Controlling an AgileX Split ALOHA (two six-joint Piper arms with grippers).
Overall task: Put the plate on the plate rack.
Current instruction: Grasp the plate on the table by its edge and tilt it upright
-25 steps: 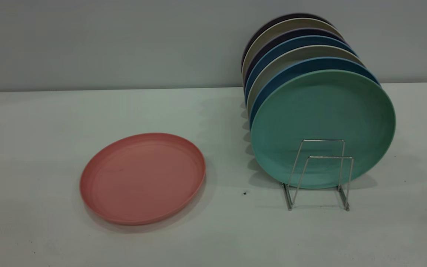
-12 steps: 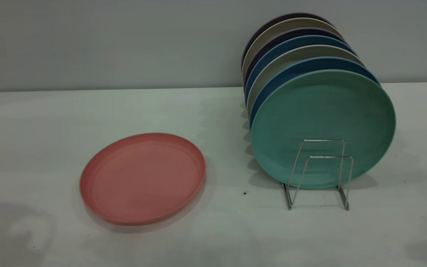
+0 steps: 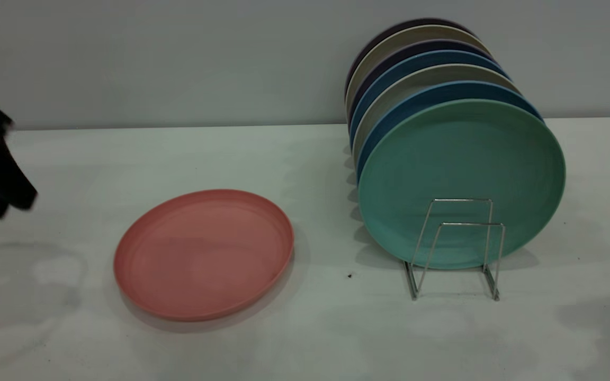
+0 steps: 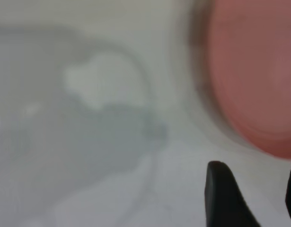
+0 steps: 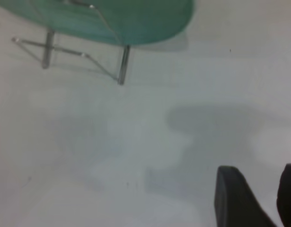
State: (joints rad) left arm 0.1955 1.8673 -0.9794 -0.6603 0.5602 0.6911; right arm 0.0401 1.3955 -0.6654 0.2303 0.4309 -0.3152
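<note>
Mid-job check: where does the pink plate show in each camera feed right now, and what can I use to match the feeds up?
Exterior view: the pink plate lies flat on the table, left of the plate rack.
Left wrist view: its rim fills the upper right corner.
Right wrist view: not in it.
Shared landmark: the mint-green plate on the rack, also in the right wrist view.

I see a pale white table (image 3: 310,338) that runs back to a grey wall. Directly on it lies the plate (image 3: 203,254), flat and face up, at the left of the middle. Well apart from it, to the right, the plate rack (image 3: 456,248) stands on the table with its thin wire feet (its two front loops are free). In the rack a mint-green plate (image 3: 461,159) stands on edge in front of several other plates. A small dark speck (image 3: 349,275) lies on the table between plate and rack
</note>
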